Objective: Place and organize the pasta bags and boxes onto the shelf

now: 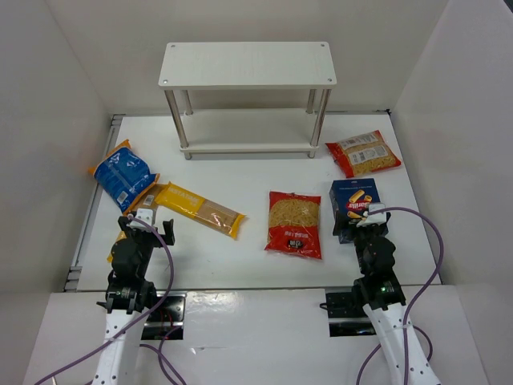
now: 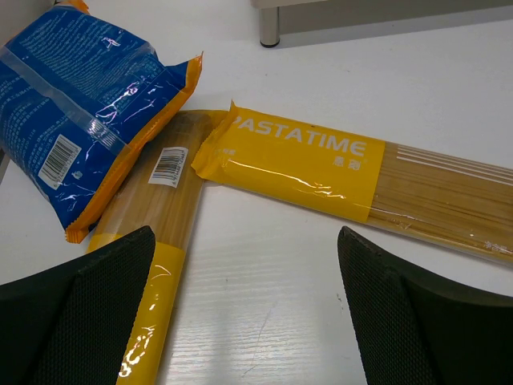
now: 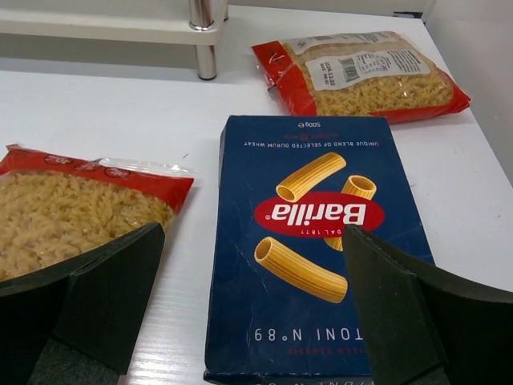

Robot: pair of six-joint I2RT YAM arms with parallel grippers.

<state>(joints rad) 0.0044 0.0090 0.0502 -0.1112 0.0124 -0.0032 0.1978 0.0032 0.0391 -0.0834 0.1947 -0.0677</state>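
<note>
Left gripper [image 2: 244,265]: spread wide and holding nothing, low over the surface [image 1: 240,172]
Right gripper [image 3: 252,241]: also wide and empty, poised over the near end of the Barilla box [image 3: 309,241]
Barilla box: lies flat right under and ahead of the right gripper; stiff card that should keep its shape, best taken across its narrow width
Red bags: one [image 3: 72,216] just left of the right gripper, the other [image 3: 365,74] farther ahead and to the right; soft film and loose pasta, so likely to sag and shift, better gripped across the middle
Spaghetti packets: one [image 2: 296,168] runs ahead and to the right of the left gripper, one [image 2: 160,233] by its left finger; long, slick and brittle, so hold at mid-length
Blue-and-orange bag [image 2: 80,112]: ahead and left of the left gripper, touching the nearer packet; glossy and soft
Shelf [image 1: 247,64]: well ahead of both grippers, no pack visible on either tier
</note>
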